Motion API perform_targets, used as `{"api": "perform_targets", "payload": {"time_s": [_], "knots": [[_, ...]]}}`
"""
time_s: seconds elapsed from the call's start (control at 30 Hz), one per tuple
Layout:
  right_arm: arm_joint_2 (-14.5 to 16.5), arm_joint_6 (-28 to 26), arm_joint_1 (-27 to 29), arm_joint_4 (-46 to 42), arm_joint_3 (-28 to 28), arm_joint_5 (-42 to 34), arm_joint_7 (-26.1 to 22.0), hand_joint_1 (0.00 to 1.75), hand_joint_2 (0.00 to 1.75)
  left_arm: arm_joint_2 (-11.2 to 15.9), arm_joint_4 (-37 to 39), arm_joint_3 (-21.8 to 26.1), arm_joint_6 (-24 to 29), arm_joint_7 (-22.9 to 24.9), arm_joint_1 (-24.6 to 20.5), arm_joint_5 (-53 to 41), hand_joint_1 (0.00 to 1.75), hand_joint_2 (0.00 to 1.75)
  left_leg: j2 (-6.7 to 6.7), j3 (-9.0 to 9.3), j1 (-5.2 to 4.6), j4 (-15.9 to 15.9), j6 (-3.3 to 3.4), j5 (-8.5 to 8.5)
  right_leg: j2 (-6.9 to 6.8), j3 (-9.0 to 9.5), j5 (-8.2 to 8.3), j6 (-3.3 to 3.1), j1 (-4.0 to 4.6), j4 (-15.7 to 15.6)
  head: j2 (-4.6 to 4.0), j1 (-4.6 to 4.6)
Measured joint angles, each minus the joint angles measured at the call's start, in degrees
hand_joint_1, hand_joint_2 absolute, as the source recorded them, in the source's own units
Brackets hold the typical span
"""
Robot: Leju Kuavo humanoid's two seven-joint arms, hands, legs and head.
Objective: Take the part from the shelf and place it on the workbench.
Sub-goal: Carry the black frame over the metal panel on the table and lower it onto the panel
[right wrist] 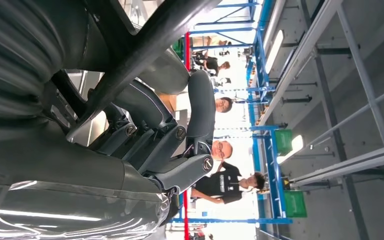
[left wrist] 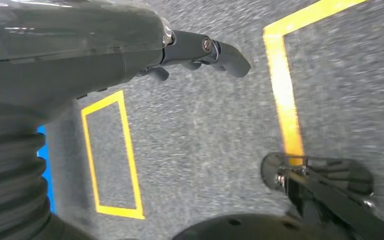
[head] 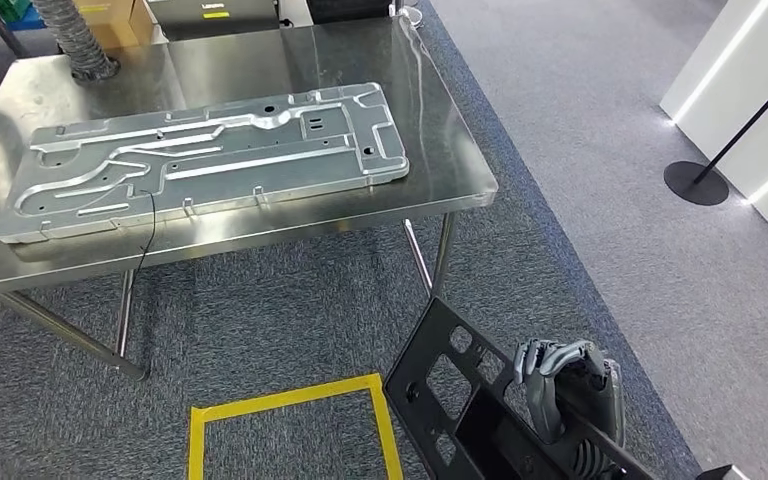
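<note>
A black flat part (head: 460,400) with several cut-outs hangs tilted above the carpet at the lower right of the head view. My right hand (head: 563,385) grips its upper edge, fingers curled over it. In the right wrist view the hand (right wrist: 180,150) wraps round a black bar of the part (right wrist: 145,50). The steel workbench (head: 440,130) stands ahead and to the left, well apart from the part. In the left wrist view my left hand (left wrist: 200,50) hangs over the carpet, fingers apart and holding nothing.
A large silver stamped panel (head: 210,160) covers most of the workbench, with a thin black cable (head: 150,225) over its front edge. A yellow tape square (head: 290,410) marks the floor. A grey hose (head: 75,40) stands at the back left. A stanchion base (head: 695,182) is at the right. People (right wrist: 225,175) stand far off.
</note>
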Motion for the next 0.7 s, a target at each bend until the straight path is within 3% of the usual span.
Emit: {"api": "perform_targets", "payload": {"time_s": [0.07,0.13,0.2,0.27,0.3,0.33,0.37,0.43,0.47,0.57,0.63,0.7], "knots": [[0.2,0.4,-0.1,0.0,-0.2,0.0,0.2,1.75,1.75,0.0,0.0,0.0,0.0,0.1,0.2,0.0,0.00,1.75,-0.16,1.70,-0.26,-3.4,1.02,-1.05,0.06,-0.61,0.69,0.63,0.12,0.4,0.00,0.00],[0.3,0.8,-0.2,0.0,-0.3,0.0,0.3,1.75,1.75,-0.1,0.0,0.0,0.1,0.1,0.2,0.1,0.00,1.75,0.04,0.60,-0.16,-3.5,1.95,-0.01,0.14,-1.41,0.60,1.36,0.02,1.0,0.00,0.00],[0.4,1.1,-0.2,0.1,-0.3,0.0,0.4,1.75,1.75,-0.2,0.0,0.0,0.1,0.0,0.1,0.1,0.00,1.75,0.38,-0.93,0.09,-3.7,2.74,1.29,0.20,-2.96,-3.10,2.09,-0.25,4.3,0.00,0.01],[0.4,1.3,-0.2,0.4,-0.4,-0.1,0.4,1.75,1.75,-0.2,0.0,0.1,0.2,-0.2,0.0,0.1,0.00,1.75,0.56,-2.71,0.08,-3.7,3.01,2.60,0.18,-4.98,-8.63,2.68,-0.54,11.3,0.00,0.01],[0.4,1.5,-0.2,0.6,-0.4,-0.1,0.4,1.75,1.75,-0.2,0.0,0.1,0.3,-0.3,0.0,0.1,0.00,1.75,0.60,-3.66,0.07,-3.7,2.95,3.31,0.17,-5.58,-10.11,2.84,-0.63,14.7,0.00,0.01],[0.4,1.6,-0.2,0.7,-0.4,-0.1,0.4,1.75,1.75,-0.2,0.0,0.2,0.3,-0.4,-0.1,0.1,0.00,1.75,0.64,-4.65,0.07,-3.6,2.87,4.06,0.17,-5.47,-10.13,2.90,-0.68,16.7,0.00,0.01],[0.4,1.8,-0.2,0.9,-0.4,-0.1,0.4,1.75,1.75,-0.2,0.0,0.3,0.3,-0.4,-0.1,0.1,0.00,1.75,0.65,-5.62,0.07,-3.6,2.77,4.79,0.17,-4.44,-8.90,2.87,-0.70,16.9,0.00,0.01],[0.4,1.9,-0.3,1.0,-0.5,-0.2,0.4,1.75,1.75,-0.2,0.0,0.3,0.3,-0.4,-0.2,0.1,0.00,1.75,0.66,-6.95,0.07,-3.5,2.59,5.77,0.16,-1.61,-5.86,2.72,-0.70,14.4,0.00,0.01],[0.4,2.0,-0.3,1.0,-0.5,-0.2,0.4,1.75,1.75,-0.2,0.0,0.3,0.3,-0.5,-0.2,0.1,0.00,1.75,0.66,-7.25,0.07,-3.5,2.55,5.98,0.17,-0.66,-5.09,2.66,-0.69,13.2,0.00,0.01],[0.4,2.0,-0.3,1.0,-0.5,-0.2,0.4,1.75,1.75,-0.2,0.0,0.3,0.3,-0.5,-0.2,0.1,0.00,1.75,0.65,-7.37,0.07,-3.4,2.53,6.08,0.17,-0.14,-4.82,2.63,-0.68,12.5,0.00,0.01],[0.4,2.0,-0.5,1.0,-0.5,-0.2,0.4,1.75,1.75,-0.2,0.0,0.4,0.3,-0.5,-0.3,0.1,0.00,1.75,0.49,-7.99,-0.02,-3.5,1.91,7.43,0.24,5.00,-5.35,1.92,-0.46,5.3,0.00,0.01],[0.5,2.1,-0.9,1.1,-0.5,-0.3,0.3,1.75,1.75,-0.1,0.0,0.6,0.3,-0.6,-0.4,0.1,0.00,1.75,0.39,-9.42,-0.06,-2.1,0.71,7.54,0.06,9.41,-5.16,0.35,-0.36,-2.7,0.00,0.01]]}}
